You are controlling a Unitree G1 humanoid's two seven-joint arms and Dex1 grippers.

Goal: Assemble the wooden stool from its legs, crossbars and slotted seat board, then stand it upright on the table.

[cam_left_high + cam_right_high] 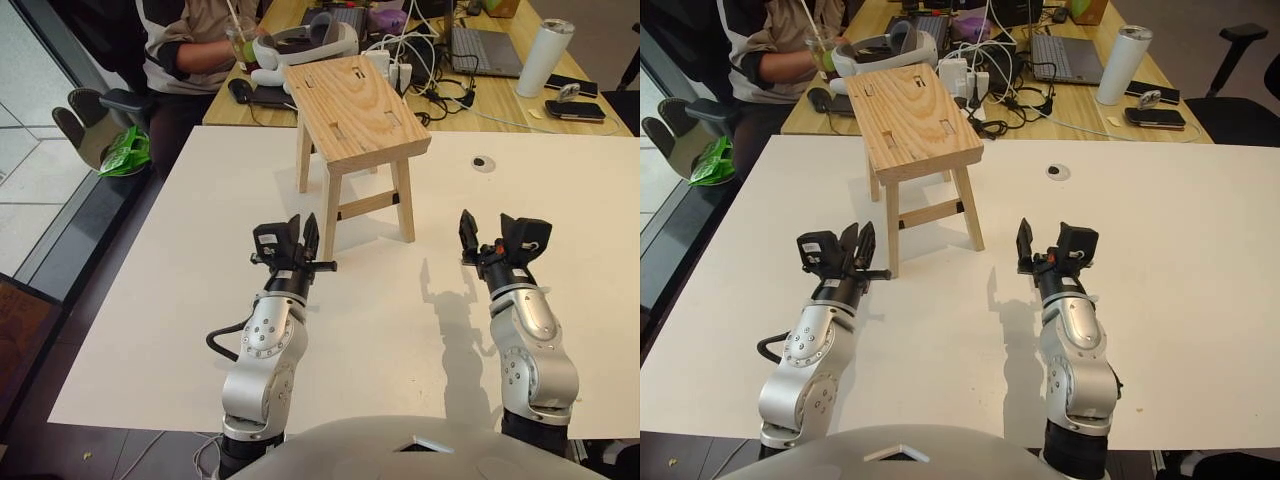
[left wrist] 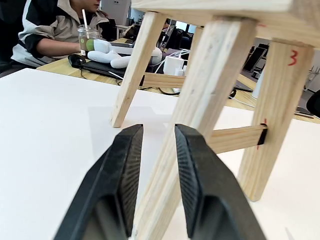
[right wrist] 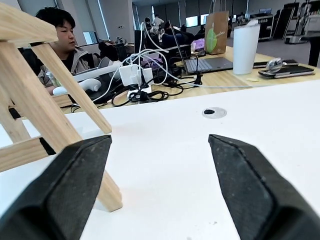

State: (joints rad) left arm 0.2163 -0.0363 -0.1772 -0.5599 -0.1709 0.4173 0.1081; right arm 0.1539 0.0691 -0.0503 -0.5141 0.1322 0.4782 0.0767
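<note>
The wooden stool [image 1: 355,105] stands upright on the white table [image 1: 150,300], its slotted seat board on top. Its legs are splayed, with a crossbar [image 1: 368,205] between the front ones. My left gripper [image 1: 302,238] hovers just short of the stool's near left leg [image 1: 330,215]. It is open by a narrow gap and holds nothing; in the left wrist view the fingers [image 2: 125,180] frame that leg [image 2: 200,115] beyond them. My right gripper [image 1: 487,238] is wide open and empty, to the right of the stool's near right leg [image 3: 75,105].
A small black grommet [image 1: 483,162] sits in the table right of the stool. Behind the table is a wooden desk with a laptop [image 1: 483,50], cables, a white tumbler [image 1: 542,55] and phones. A person sits at its left end. The near table surface is bare.
</note>
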